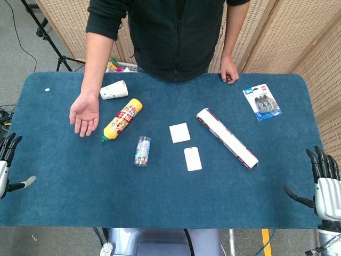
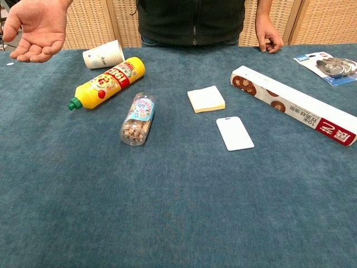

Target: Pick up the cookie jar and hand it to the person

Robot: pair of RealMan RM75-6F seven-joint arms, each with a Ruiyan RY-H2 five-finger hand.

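Observation:
The cookie jar (image 1: 142, 151) (image 2: 138, 119) is a small clear cylinder full of round cookies, lying on its side left of the table's middle. The person's open palm (image 1: 85, 114) (image 2: 35, 29) waits, facing up, over the far left of the table. My left hand (image 1: 7, 160) hangs at the left table edge, fingers spread and holding nothing. At the right edge my right hand (image 1: 323, 182) is likewise open and holds nothing. Both hands are far from the jar. The chest view shows neither hand.
A yellow squeeze bottle (image 1: 123, 119) and a tipped paper cup (image 1: 114, 90) lie just beyond the jar. A sticky-note pad (image 1: 179, 133), a white card (image 1: 192, 158), a long baking paper box (image 1: 227, 137) and a blister pack (image 1: 261, 103) lie to the right on the blue table (image 1: 170, 202).

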